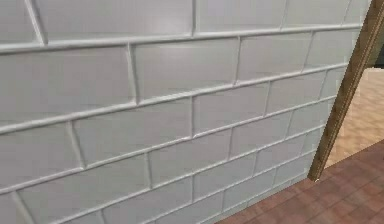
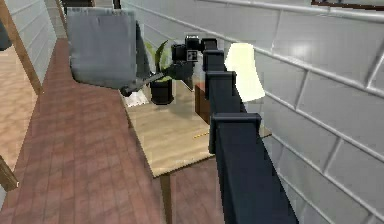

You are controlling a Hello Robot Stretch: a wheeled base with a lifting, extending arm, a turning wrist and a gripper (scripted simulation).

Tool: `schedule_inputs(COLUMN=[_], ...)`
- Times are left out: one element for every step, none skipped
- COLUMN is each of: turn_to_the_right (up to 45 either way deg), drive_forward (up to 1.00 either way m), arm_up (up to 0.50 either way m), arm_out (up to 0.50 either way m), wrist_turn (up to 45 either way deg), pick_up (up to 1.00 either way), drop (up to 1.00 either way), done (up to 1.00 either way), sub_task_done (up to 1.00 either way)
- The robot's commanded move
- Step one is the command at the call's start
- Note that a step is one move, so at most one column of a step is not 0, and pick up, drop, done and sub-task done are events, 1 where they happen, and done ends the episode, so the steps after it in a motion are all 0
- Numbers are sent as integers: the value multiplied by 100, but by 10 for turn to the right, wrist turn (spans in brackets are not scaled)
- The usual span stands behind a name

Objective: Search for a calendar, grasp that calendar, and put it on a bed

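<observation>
While the calendar [image 2: 105, 48], or what I take for it, a grey flat slab too plain to be sure of, hangs at the far end of your gripper [image 2: 140, 82], in front of the table's far left edge and with the wall as well as the red-brown floor [image 2: 70, 150] behind it, you are carrying. You cannot tell how the jaws are set or how firm the hold is, so treat it as a loose one.

Watch the arm [image 2: 235, 140]. It reaches out right over the table, with a potted plant [image 2: 160, 82] just beside the gripper's body and a cream-coloured shade [image 2: 245, 70] just beside the bar on its other side. If you turn the base with the arm out like that, it sweeps across the tabletop, and the plant would likely be the first thing knocked over. A knock like that could also jar the calendar free.

Ahead, the white tiled wall [image 1: 120, 110] is very close. Drive straight on and you will hit it. The wooden door frame [image 1: 345, 90] stands at the forward view's right, with lighter floor beyond it. A wide grey slab sticking out sideways is just the thing to catch on a frame, and another wooden post [image 2: 28, 55] stands near the calendar's far side.

My call is to lift and draw the arm in before you turn, then go looking for a bed.
</observation>
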Motion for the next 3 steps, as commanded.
schedule_inputs(turn_to_the_right=[0,0,0], drive_forward=[0,0,0], arm_up=[0,0,0], arm_out=[0,0,-46], wrist_turn=[-450,-270,0], pick_up=[0,0,0], drop=[0,0,0], done=[0,0,0], sub_task_done=[0,0,0])
